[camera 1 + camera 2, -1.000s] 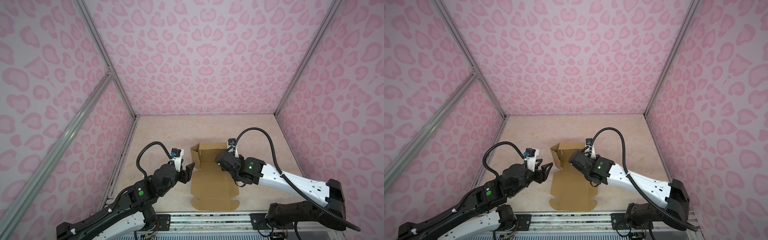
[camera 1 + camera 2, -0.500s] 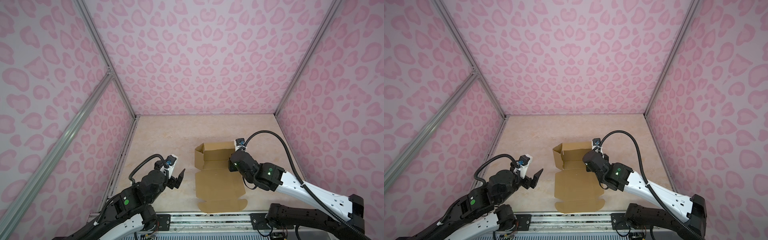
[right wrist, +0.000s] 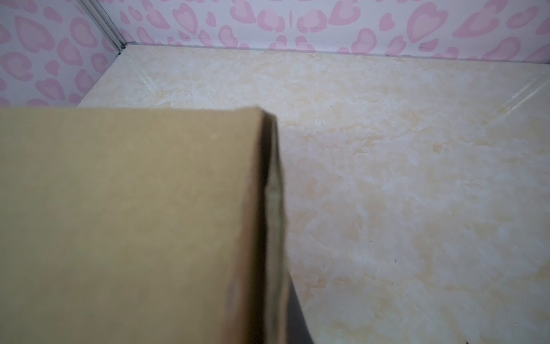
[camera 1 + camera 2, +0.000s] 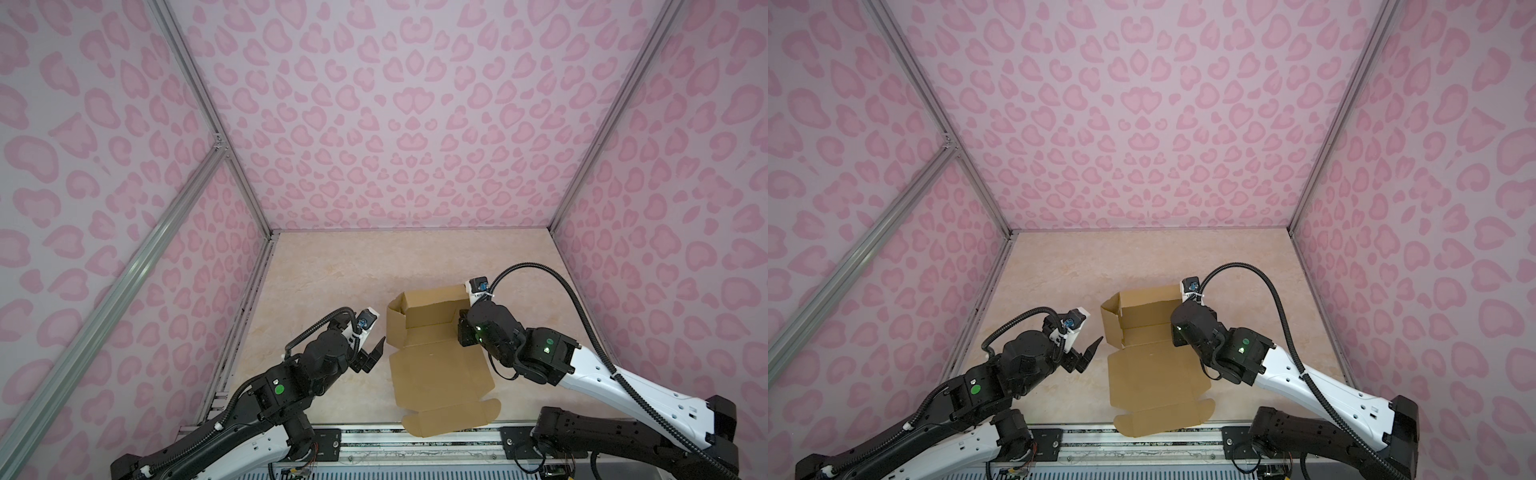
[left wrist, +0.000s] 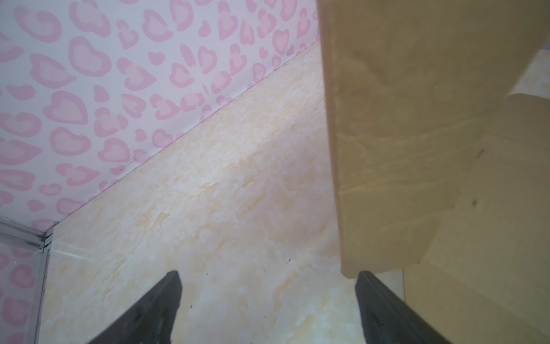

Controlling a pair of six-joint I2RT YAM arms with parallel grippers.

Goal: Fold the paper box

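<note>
Moved the paper box (image 4: 440, 365) rightward across the desk (image 4: 332, 282) since the earlier frame and drew the left hand (image 4: 372, 354) off its left wall. Held the right hand (image 4: 464, 332) pinched shut on the raised right wall. Set the left hand spread wide, empty, just beside the box. Kept the rear walls raised and the front flap flat at the near desk edge.

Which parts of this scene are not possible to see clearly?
- right gripper: its tips are hidden under the right arm in both top views.
- box: its right wall is partly behind that arm in both top views.
- box in both wrist views: blurred, cut off by frame edges.
</note>
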